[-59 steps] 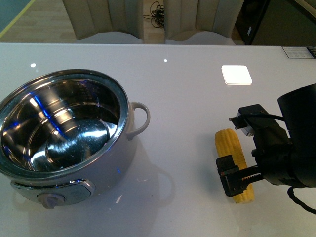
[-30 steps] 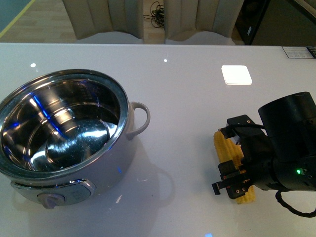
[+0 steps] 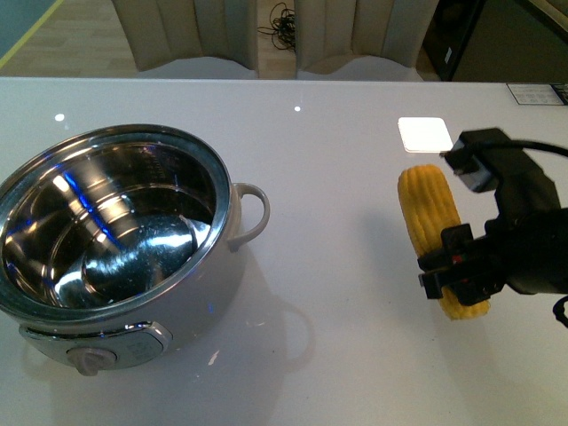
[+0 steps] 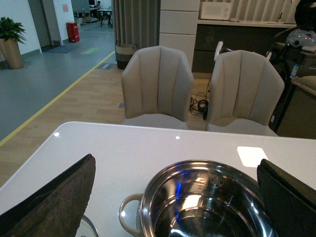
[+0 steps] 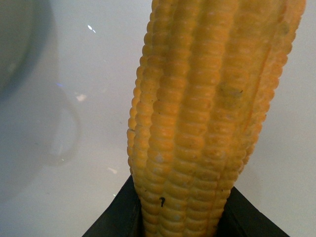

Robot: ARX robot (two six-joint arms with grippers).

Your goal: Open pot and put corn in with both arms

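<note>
The white table point(image 3: 337, 160) carries the cooking pot point(image 3: 200, 297) on the left side. The pot has no lid on it, and its steel inside is empty. In the left wrist view the left gripper point(image 4: 175, 165) hangs near the pot point(image 4: 207, 163) with its jaws wide apart and holding nothing.

On the right side, well apart from the pot, the right gripper point(image 3: 454, 273) has its jaws clamped on the corn point(image 3: 430, 222), near the end that is closer to the robot. The right wrist view shows the black pads on both sides of the cob point(image 5: 207, 113). The cob seems to be free of the table, but I cannot tell this for sure.

The step in hand is, I think, to carry the corn to the pot. Because the grip is near one end, the long free part may swing, so the move should be smooth. The cob must pass high over the loop handle point(image 3: 253, 213) and the rim. It is better released low inside, and the left arm should not stand in the way.
</note>
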